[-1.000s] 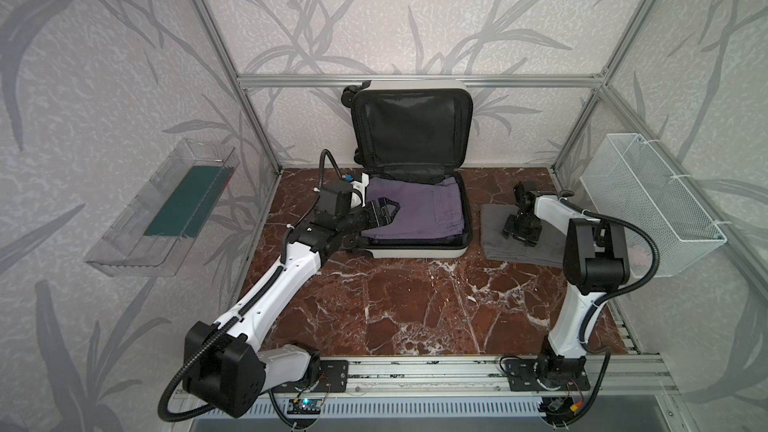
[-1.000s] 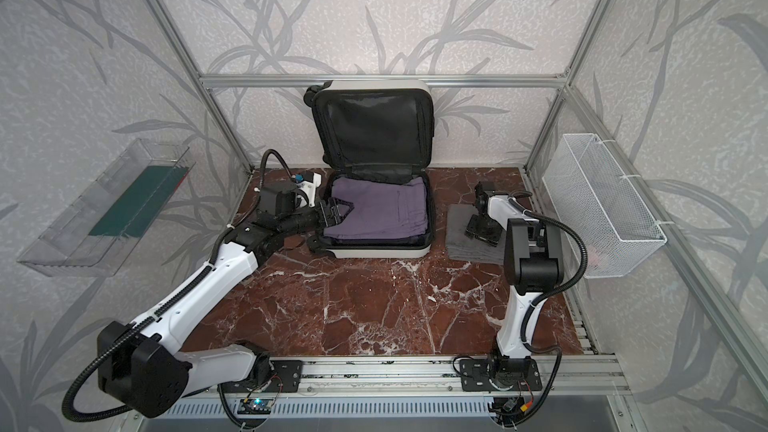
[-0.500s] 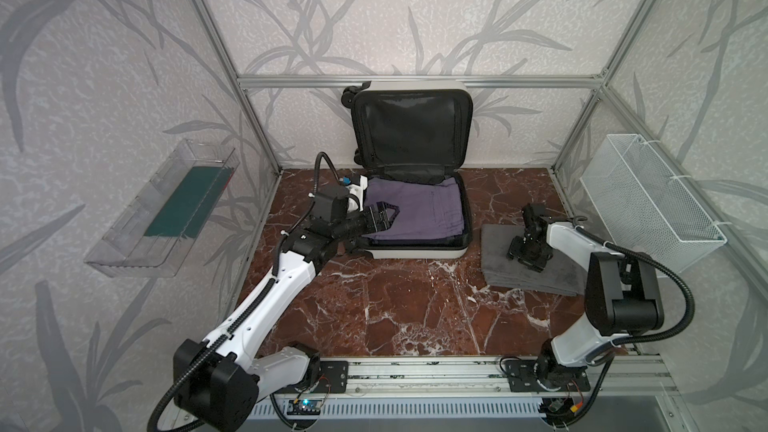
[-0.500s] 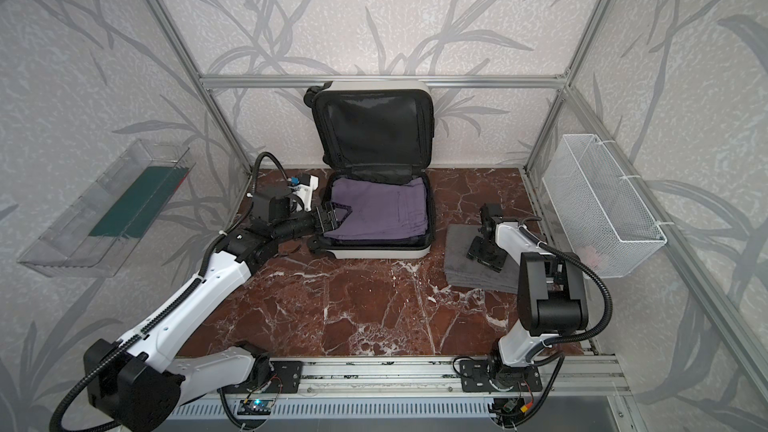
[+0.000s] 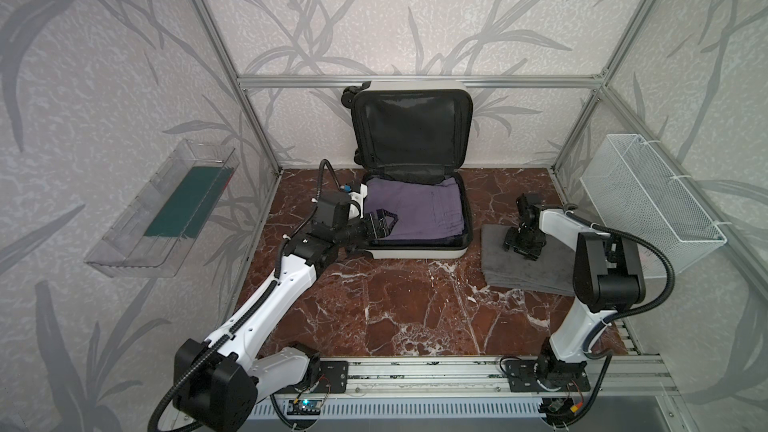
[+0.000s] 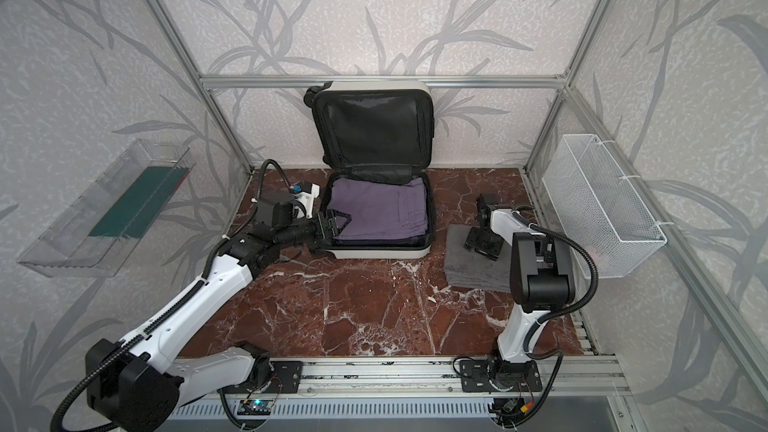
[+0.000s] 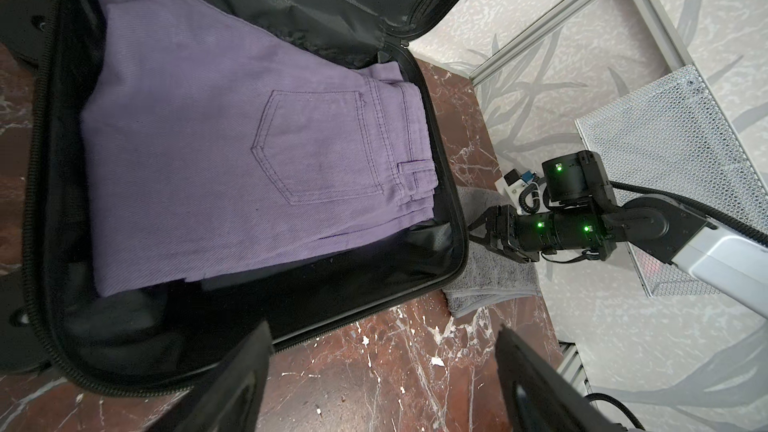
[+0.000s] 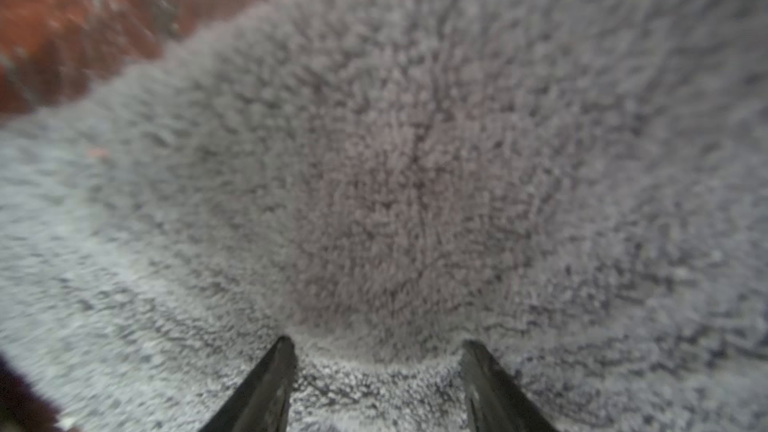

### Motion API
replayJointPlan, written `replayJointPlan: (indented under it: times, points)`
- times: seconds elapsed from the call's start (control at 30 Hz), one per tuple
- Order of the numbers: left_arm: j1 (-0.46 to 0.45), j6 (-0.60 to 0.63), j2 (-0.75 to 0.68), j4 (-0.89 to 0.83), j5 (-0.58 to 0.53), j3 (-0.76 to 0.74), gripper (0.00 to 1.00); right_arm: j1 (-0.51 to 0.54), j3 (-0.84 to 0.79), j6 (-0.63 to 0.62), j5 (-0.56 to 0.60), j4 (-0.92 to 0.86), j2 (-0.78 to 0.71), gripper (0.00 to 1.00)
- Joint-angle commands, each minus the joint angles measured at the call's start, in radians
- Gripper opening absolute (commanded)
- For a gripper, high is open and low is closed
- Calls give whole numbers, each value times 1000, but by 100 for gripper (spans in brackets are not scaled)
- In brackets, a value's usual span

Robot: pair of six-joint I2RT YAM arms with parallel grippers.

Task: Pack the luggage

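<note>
The luggage point(image 5: 415, 252) point(image 6: 374, 253) lies open at the back centre, its black-lined lid leaning on the wall. Folded purple jeans point(image 5: 419, 214) point(image 6: 374, 211) point(image 7: 232, 151) fill its lower half. A folded grey towel point(image 5: 523, 272) point(image 6: 473, 274) point(image 8: 395, 160) rests on the marble floor to its right. My right gripper point(image 5: 521, 245) point(image 6: 482, 245) point(image 8: 376, 347) points down with both open fingertips pressed onto the towel's pile. My left gripper point(image 5: 384, 224) point(image 6: 332, 224) point(image 7: 382, 338) hovers open and empty at the luggage's front left corner.
A white wire mesh basket point(image 5: 648, 201) point(image 6: 598, 209) hangs on the right wall, close to the right arm. A clear plastic tray point(image 5: 166, 209) point(image 6: 108, 209) holding something green hangs on the left wall. Aluminium posts frame the back corners.
The right gripper has slid towards the front, pressed on the towel, and the towel has shifted forward with it. The left gripper has drawn back slightly from the jeans.
</note>
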Motion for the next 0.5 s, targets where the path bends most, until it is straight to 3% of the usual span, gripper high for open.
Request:
replayJointPlan:
  times: [0.0,0.23,0.47]
  points:
    - [-3,5,-20,9,-12,-9,86,2,-83,-2,-28,-6,-4,63]
    - [-3,2,-14,31,-4,-4,86,28,-256,16,-64,23,-153,63]
    - [-3,-1,-21,42,2,-6,86,148,-346,75,-50,-3,-258,63]
